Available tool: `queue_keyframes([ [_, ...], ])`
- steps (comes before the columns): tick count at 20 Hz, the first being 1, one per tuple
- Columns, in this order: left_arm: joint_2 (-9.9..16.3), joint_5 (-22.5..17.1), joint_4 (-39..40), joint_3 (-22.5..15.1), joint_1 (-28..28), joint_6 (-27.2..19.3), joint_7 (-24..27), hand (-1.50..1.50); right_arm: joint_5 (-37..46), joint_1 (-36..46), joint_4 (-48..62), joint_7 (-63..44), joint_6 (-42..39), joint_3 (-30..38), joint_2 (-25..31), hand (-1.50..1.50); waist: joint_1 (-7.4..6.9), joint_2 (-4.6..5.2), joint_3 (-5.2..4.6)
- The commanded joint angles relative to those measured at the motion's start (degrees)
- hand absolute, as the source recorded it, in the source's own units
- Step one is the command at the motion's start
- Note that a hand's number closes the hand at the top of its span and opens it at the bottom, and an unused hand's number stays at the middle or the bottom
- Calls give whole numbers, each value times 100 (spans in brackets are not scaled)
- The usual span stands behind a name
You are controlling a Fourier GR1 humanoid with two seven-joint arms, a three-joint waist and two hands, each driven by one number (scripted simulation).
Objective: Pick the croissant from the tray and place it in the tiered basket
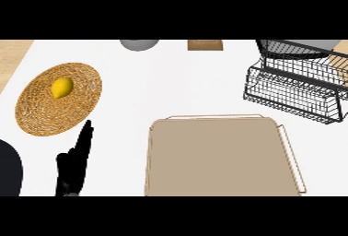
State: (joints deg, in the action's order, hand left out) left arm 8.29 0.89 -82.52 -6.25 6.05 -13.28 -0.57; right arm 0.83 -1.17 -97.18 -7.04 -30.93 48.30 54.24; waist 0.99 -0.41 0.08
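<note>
- Light is bright and even over my counter (176, 78); its white top reads nearly flat, without glare.
- Shadows are faint: a soft one lies under the basket (296, 85), and a thin one lines the tray (221, 159) rim.
- My left hand (73, 170) shows as a black shape with little surface detail.
- Basket wires look slightly jagged.

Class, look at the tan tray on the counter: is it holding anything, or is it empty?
Empty. The tray shows only its bare tan surface inside the rim; no croissant lies on it in this view.
</note>
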Motion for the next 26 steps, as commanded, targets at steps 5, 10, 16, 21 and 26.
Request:
queue_keyframes([
  [5, 22, -66, 132, 160, -459, 162, -469, 0, 67, 1267, 575, -901, 394, -801, 482, 150, -177, 58, -10],
  [10, -174, 214, 36, -134, -111, 30, -248, 0, 487, 2063, 1474, -850, 707, -1698, 742, 150, -281, 79, -10],
  [16, -290, 194, 531, -3, -346, 83, 17, 0, 614, 2945, 2185, -672, 665, -2429, 618, 150, -215, 69, -11],
  [21, -424, 398, 100, -252, -36, -70, -139, 0, 1310, 3317, 2632, -168, 1044, -3143, 222, 150, -267, 74, -6],
  [26, -141, 86, 278, 155, -282, 318, -107, 0, 1758, 3866, 3177, -264, 1270, -3536, -154, 150, -210, 65, -9],
])
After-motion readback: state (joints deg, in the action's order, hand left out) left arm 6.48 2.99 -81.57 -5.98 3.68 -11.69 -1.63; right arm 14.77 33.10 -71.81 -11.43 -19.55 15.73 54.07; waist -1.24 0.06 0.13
